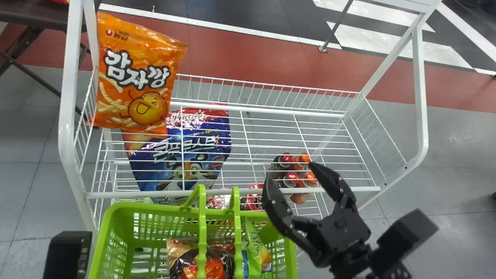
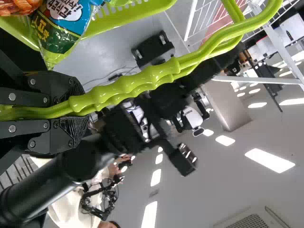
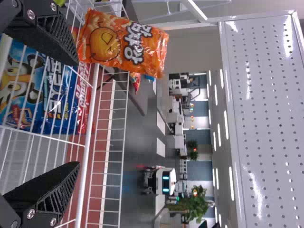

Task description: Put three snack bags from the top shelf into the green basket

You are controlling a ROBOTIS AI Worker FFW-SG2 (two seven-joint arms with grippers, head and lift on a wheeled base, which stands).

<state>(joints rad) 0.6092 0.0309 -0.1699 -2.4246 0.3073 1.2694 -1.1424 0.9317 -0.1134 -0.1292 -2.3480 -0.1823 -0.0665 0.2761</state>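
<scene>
Over the front right of the wire shelf (image 1: 267, 139), my right gripper (image 1: 288, 174) is open and empty. In the right wrist view that gripper (image 3: 71, 114) has its fingers wide apart. An orange snack bag (image 1: 135, 77) stands upright at the shelf's left end, well left of the right gripper; the right wrist view shows the bag (image 3: 121, 45) too. The green basket (image 1: 116, 217) is in front of the shelf, holding a brown-and-red bag (image 1: 180, 255) and a green bag (image 1: 254, 248). My left gripper (image 2: 71, 111) is shut on the basket handles (image 2: 137, 85).
Beneath the top wires lie a blue cereal bag (image 1: 174, 155) and small bottles with red and orange caps (image 1: 298, 170). White frame posts (image 1: 66, 116) rise at the shelf's sides. A perforated white panel (image 3: 261, 118) shows in the right wrist view.
</scene>
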